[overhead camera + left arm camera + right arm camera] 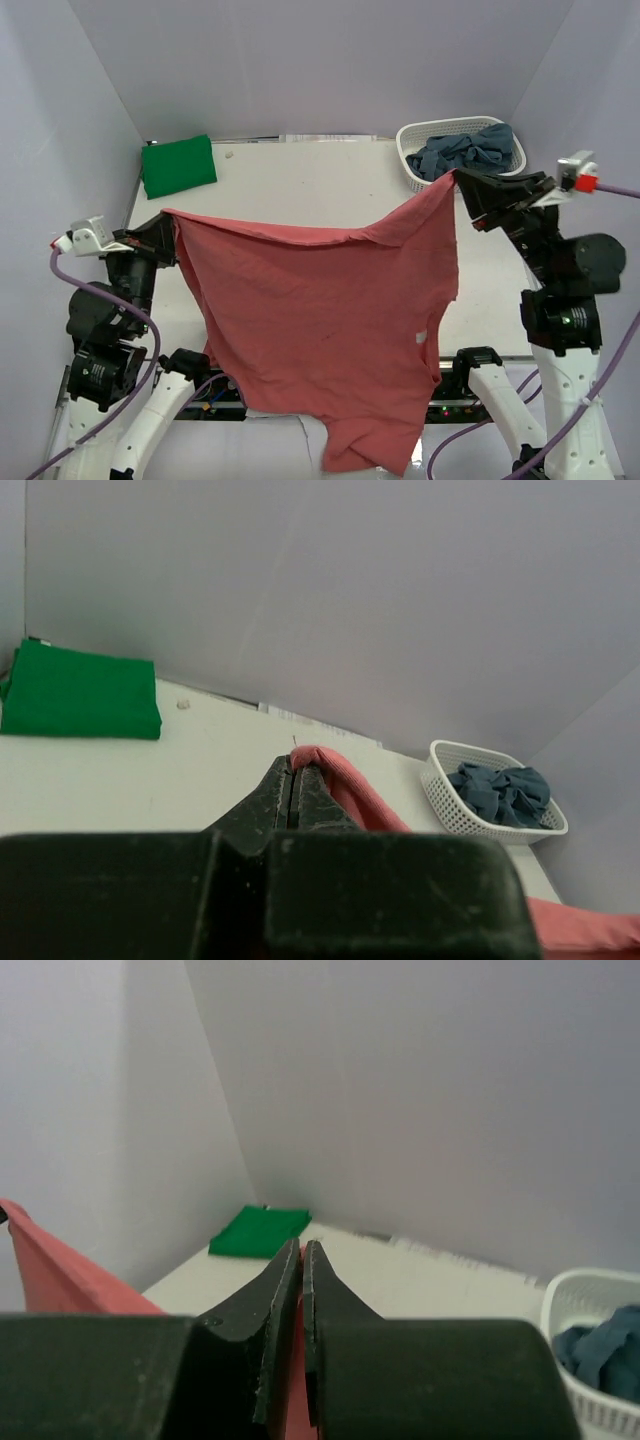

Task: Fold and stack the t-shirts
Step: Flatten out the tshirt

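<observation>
One salmon-red t-shirt (pixel 320 320), perhaps hem-up, spans left pincer (pixel 172 228) to right pincer (pixel 460 182).

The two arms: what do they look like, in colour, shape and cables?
The left arm and the right arm have white lower links and black, rounded upper joints. A lilac cable runs along each. Each wrist carries a white camera block with a red end. The fingers are black wedges.

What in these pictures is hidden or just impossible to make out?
Top view: the table beneath the hanging salmon-red shirt, covered by its cloth.
All views: how many grey-blue shirts fill the basket; they are bunched.
Right wrist view: the basket's right side, cut off by the edge.
</observation>
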Tool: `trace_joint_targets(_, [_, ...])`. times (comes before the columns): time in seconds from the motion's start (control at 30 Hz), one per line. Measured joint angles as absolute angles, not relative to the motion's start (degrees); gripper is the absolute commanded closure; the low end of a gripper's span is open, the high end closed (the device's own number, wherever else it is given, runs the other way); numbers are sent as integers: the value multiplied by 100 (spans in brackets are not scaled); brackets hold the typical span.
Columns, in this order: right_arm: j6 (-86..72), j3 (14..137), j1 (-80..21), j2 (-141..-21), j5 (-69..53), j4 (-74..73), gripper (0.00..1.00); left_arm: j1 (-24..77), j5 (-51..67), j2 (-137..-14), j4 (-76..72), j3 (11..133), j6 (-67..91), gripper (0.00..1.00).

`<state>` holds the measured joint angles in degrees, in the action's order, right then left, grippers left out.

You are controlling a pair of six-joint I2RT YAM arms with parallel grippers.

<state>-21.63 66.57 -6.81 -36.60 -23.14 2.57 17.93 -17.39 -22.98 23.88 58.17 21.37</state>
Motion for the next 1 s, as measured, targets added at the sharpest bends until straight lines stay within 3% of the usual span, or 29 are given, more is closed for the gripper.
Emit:
trace_joint_targets(0.23, [-2408,6298,-681,-4939,-2720,-624,92,1793,-1896,-2694,2342,4899,2724,100])
trace_joint_targets(0.6, [-2220,6101,-701,-6825,-2720,-1109,92,1791,-2554,-5599,2180,4915,2917,100])
trace_joint_targets(1.0, [-1715,8523,-794,-9939,-2556,-1326,92,1632,-2639,-7496,1111,5336,2641,100])
